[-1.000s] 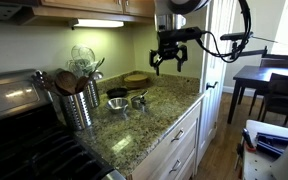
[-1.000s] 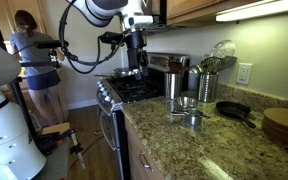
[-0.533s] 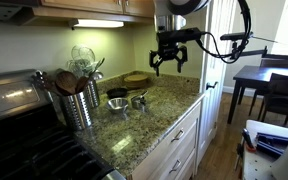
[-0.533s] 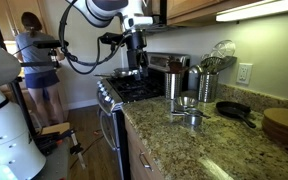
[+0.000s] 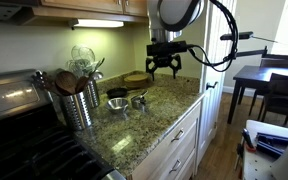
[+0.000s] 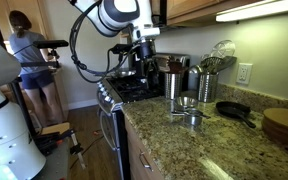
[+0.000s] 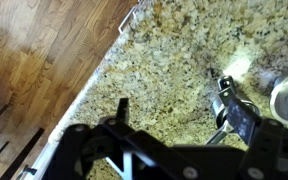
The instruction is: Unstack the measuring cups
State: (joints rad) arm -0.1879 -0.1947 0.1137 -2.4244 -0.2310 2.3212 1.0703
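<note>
**Granite bench, arm swinging in, cups untouched**

Speckled granite bench (image 5: 156, 122) fills the lower middle of both exterior views, with the black stove (image 6: 132, 90) at one end. The Panda arm (image 5: 180, 12) has re-posed within the last second. Its big joint now sits at the top centre of the frame, and the end effector (image 5: 165, 72) has dropped a little and drifted left, closer to the bench's back corner. A steel utensil canister (image 5: 81, 104) stands at centre left, full of wooden spoons and a whisk.

The end effector's fingers are spread and hold nothing. The wrist view shows granite, the bench edge and wooden floor below them.

The measuring cups (image 5: 138, 100) sit just right of the canister, beside a steel bowl (image 5: 116, 94), and have not moved. They are well apart from the fingers. I judge this an approach only: the swing lines the arm up, but the descent and the first grasp are not yet done.
</note>
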